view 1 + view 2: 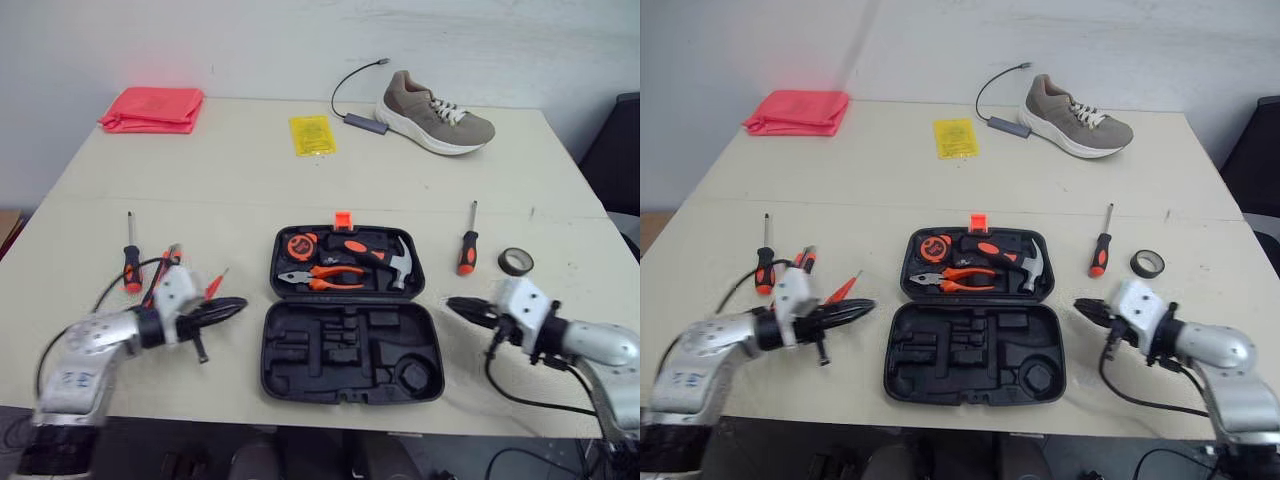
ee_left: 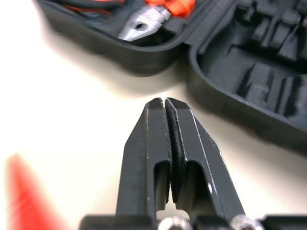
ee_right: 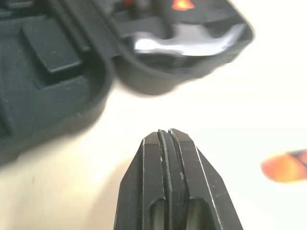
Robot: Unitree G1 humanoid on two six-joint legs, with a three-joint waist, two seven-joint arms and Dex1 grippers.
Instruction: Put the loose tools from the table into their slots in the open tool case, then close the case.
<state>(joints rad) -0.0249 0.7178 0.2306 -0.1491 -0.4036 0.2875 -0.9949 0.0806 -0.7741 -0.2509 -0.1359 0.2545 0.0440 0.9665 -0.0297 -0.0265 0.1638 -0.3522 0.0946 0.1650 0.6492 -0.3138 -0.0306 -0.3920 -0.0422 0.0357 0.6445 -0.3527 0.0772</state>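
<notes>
Right eye view: the right gripper [image 1: 1083,307], closed on nothing, sits beside the open tool case [image 1: 970,356] near the table's [image 1: 890,170] front edge. The orange-handled screwdriver [image 1: 1102,243] lies just beyond it, shaft toward the far edge, nearest this arm.

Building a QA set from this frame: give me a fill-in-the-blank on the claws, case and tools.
1. The left claw and right claw are both ___, holding nothing.
2. The tool case lies ___ between them.
3. In the case, the tool right of the pliers is the ___.
4. The tape roll lies on the robot's ___ side.
Missing: shut; open; hammer; right.
</notes>
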